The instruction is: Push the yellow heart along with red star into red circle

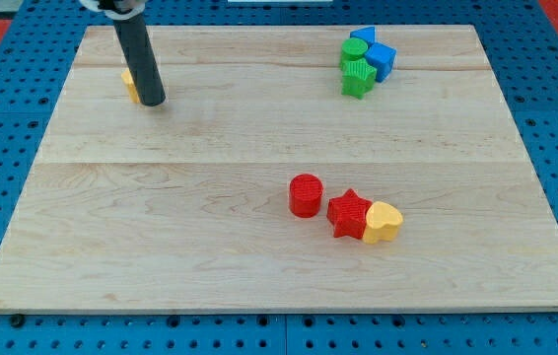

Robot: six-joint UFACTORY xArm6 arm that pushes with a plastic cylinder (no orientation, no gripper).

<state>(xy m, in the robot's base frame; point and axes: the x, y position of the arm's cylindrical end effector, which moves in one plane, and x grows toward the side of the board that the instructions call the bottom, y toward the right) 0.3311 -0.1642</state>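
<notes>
Yellow heart (384, 223): lies at the view's lower right, touching the red star on its right side.
Red star (349, 213): sits between the heart and the red circle, apparently touching or just beside the circle.
Red circle (306, 194): stands left of the star on the table (259, 266).
Progress: the three blocks form a tight row, so the push looks all but finished; at most a last nudge leftward remains.
Tip (153, 102): far off at the view's upper left, beside a partly hidden yellow block (130, 84).
Claw: none fitted; the arm ends in a plain rod, so no open or closed state applies.
Other blocks: a blue and green cluster (366, 61) near the view's top right, well apart.
</notes>
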